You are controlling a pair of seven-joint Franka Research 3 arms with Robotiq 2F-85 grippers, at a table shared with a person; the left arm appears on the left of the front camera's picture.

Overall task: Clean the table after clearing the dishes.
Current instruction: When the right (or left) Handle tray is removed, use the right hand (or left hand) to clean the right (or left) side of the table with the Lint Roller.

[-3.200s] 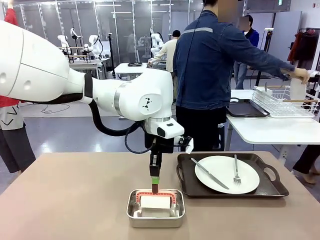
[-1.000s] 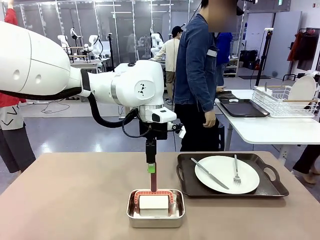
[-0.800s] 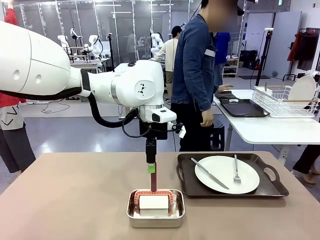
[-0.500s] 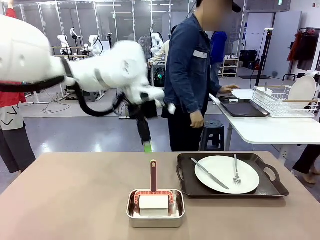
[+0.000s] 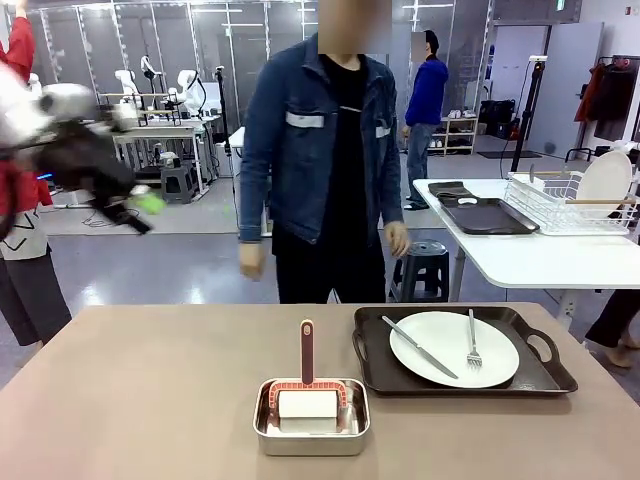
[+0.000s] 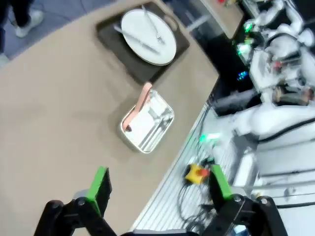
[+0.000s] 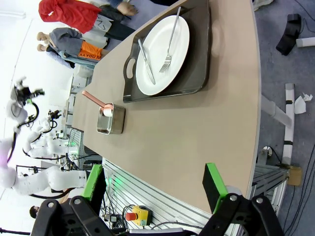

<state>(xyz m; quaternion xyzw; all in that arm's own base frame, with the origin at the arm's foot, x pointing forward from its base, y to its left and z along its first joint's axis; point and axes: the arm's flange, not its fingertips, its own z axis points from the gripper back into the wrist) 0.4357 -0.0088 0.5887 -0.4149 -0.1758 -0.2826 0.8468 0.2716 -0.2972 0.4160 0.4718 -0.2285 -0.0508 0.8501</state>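
The beige surface [image 5: 150,400] had its dishes gathered: one white plate [image 5: 440,350], with a knife [image 5: 420,347] and a fork [image 5: 473,342] lying on it, sat on a dark handled tray [image 5: 450,387] on the right half. Just beside the tray's left end stood a small steel pan [image 5: 310,443] holding a white block, with a red-handled cleaning tool [image 5: 307,350] standing upright at its far rim. A person [image 5: 320,160] stood at the far edge facing the surface, arms down and touching nothing. On the separate white surface [image 5: 540,262] to the right lay another dark tray [image 5: 490,215] and a wire rack [image 5: 560,205]. The left hand [image 6: 158,179] was raised high and well off to the left, its fingers spread wide and empty. The right hand [image 7: 154,177] hung off the near right corner, likewise spread and empty. Judged step: the tool had just been put back in the pan and wiping was over. The next move would call for the left arm to go on withdrawing, leaving the tray and the tool where they were.
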